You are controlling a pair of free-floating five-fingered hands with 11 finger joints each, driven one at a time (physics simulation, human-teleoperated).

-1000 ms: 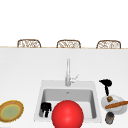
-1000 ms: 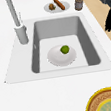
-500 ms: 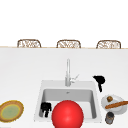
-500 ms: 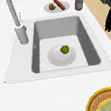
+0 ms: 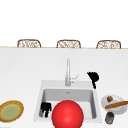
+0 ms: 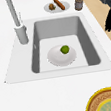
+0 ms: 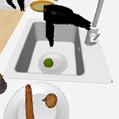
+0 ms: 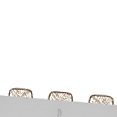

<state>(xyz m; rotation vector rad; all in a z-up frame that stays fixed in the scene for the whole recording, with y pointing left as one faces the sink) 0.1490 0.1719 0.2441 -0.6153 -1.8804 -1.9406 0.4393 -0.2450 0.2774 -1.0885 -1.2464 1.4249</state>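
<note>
A white bowl (image 6: 59, 58) sits on the floor of the sink (image 6: 61, 73), about midway, with a lime (image 6: 64, 49) lying in it near its middle. In the front view a red ball (image 5: 67, 115) covers the front of the basin, hiding the bowl there. The faucet (image 5: 68, 72) rises upright from the back rim of the sink, its lever at the right. The sink is set in a plain white counter (image 5: 25, 75). To its right a white plate (image 7: 60, 113) carries a long brown stick (image 7: 29, 104) and a small brown lump (image 7: 50, 100), lying apart, and a dark jar (image 5: 109, 117) stands just beside the plate at the counter's front. Well to the left lies a yellow-rimmed dish (image 5: 11, 110). Three woven chair backs (image 5: 68, 44) show behind the counter's far edge, and a tan wooden floor (image 6: 95, 8) runs along its near side. The right hand (image 5: 93, 77) hangs in the air right of the faucet; seen from the right side, its fingers (image 7: 50, 35) point toward the faucet and its thumb down over the basin, loose and grasping nothing, clear of the bowl. The left hand (image 5: 45, 108) floats at the sink's front left corner, out over the floor side, fingers drooping and released, touching nothing.
</note>
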